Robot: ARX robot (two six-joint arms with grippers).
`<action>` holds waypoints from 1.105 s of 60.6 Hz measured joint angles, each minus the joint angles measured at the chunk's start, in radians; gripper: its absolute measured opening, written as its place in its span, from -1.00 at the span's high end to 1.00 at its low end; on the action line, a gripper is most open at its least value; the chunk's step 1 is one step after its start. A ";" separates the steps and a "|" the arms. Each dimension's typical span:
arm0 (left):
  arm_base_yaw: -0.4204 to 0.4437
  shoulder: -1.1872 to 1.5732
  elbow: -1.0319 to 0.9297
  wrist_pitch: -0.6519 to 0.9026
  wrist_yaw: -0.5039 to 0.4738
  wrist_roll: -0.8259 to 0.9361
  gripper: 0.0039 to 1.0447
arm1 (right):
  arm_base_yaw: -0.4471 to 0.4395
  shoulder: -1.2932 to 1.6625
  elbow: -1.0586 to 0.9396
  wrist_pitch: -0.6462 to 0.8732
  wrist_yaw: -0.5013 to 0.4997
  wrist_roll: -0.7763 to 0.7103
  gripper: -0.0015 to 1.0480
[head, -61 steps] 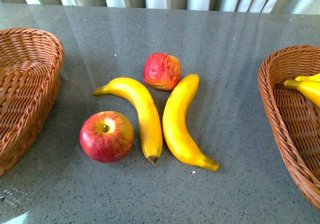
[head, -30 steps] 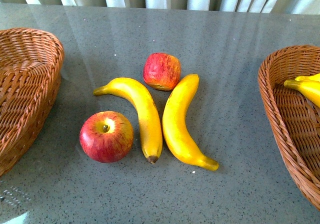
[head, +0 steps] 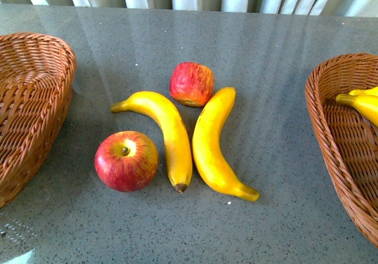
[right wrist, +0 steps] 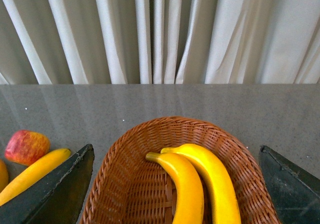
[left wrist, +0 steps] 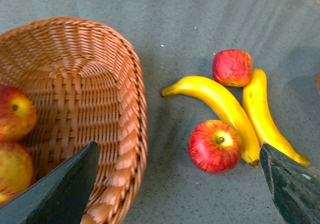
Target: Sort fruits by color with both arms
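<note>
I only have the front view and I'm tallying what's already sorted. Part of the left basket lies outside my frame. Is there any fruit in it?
Observer: Yes. The left wrist view shows an apple and a second apple at one end of the left basket.
Operator: And the right basket? I only see banana ends at my frame's edge.
Observer: The right wrist view shows a banana and a second banana side by side in the right basket.
Operator: Neither end effector shows here.
Observer: Both are open and empty: the left end effector and the right end effector.
</note>
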 joint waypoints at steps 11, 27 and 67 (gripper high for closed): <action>-0.140 0.192 0.000 0.150 -0.072 -0.032 -0.83 | 0.000 0.000 0.000 0.000 0.000 0.000 -0.82; -0.208 0.377 -0.004 0.283 -0.101 -0.043 -0.83 | 0.000 0.000 0.000 0.000 0.000 0.000 -0.82; -0.230 0.758 0.059 0.605 -0.134 0.037 -0.83 | 0.000 0.000 0.000 0.000 0.000 0.000 -0.82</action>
